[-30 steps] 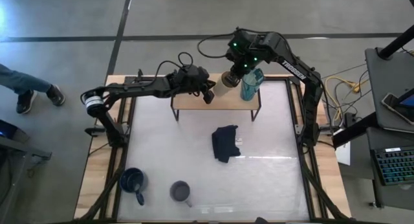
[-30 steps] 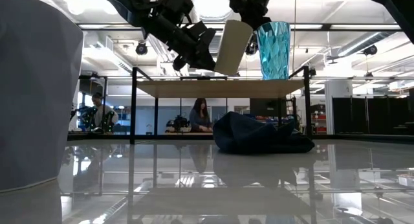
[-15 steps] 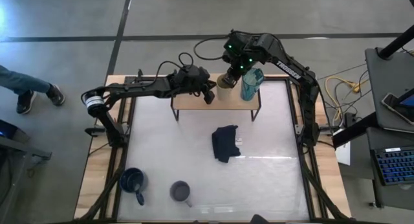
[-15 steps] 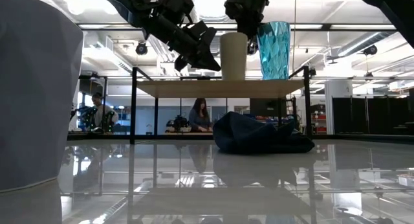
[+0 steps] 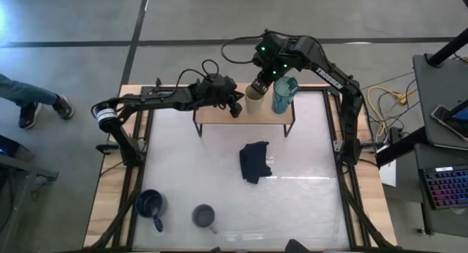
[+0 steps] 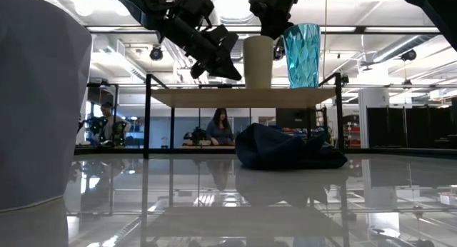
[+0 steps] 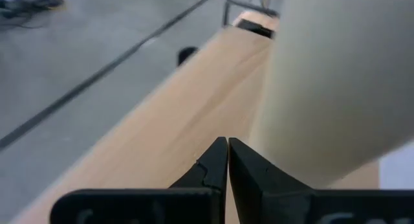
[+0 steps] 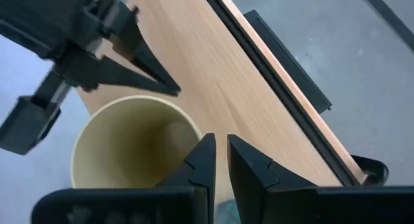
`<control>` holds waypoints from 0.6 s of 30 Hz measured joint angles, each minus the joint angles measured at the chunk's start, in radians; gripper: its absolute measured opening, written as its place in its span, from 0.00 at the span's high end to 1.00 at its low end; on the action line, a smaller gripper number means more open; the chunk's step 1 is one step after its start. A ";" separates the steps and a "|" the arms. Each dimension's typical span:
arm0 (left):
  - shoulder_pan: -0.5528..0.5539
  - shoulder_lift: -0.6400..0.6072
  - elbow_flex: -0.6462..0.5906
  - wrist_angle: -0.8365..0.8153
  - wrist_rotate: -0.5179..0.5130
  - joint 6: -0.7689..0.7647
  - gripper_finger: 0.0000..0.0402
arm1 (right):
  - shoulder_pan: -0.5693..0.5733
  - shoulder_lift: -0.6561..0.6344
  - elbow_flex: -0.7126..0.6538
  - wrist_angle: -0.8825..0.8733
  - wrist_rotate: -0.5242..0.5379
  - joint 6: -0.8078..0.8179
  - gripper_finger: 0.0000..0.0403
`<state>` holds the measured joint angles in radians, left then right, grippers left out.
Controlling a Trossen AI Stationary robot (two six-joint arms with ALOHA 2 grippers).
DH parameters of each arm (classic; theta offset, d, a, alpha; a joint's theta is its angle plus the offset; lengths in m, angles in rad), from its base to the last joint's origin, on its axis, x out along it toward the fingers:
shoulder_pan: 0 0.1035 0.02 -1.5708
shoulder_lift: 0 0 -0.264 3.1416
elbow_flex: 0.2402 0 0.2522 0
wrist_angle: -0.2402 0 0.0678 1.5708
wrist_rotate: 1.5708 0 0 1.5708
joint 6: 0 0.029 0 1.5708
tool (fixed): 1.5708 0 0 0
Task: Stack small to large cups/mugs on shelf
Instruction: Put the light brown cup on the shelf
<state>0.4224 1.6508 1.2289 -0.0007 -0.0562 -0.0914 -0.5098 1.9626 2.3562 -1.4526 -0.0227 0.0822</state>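
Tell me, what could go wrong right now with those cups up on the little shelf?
The beige cup stands close beside the teal mug, with the right gripper just above its rim; a careless lift might tip either. The left gripper, shut, points at the cup's other side and could nudge it along the shelf.

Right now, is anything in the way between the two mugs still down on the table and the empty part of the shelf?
Nothing visible blocks them. The dark blue mug and the grey-lavender mug stand at the table's near edge. The dark cloth lies off to one side of that path. The left gripper hovers over the shelf.
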 joint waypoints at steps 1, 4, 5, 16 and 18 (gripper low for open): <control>0.002 -0.006 0.000 -0.006 -0.006 0.001 1.00 | 0.000 -0.002 0.000 0.000 0.001 0.000 0.92; 0.005 -0.019 0.000 -0.053 -0.008 -0.003 1.00 | -0.002 -0.010 0.000 0.000 0.001 -0.003 0.92; 0.005 -0.023 0.000 -0.077 -0.007 -0.007 1.00 | -0.003 -0.012 0.000 0.000 0.001 -0.004 0.92; -0.067 -0.033 -0.002 -0.138 0.002 -0.059 1.00 | -0.017 -0.013 0.000 0.002 0.000 -0.025 0.92; -0.074 -0.033 -0.003 -0.123 0.002 -0.059 1.00 | -0.021 -0.013 0.000 0.004 -0.001 -0.028 0.92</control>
<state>0.3480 1.6176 1.2264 -0.1240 -0.0541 -0.1509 -0.5304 1.9499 2.3562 -1.4489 -0.0232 0.0547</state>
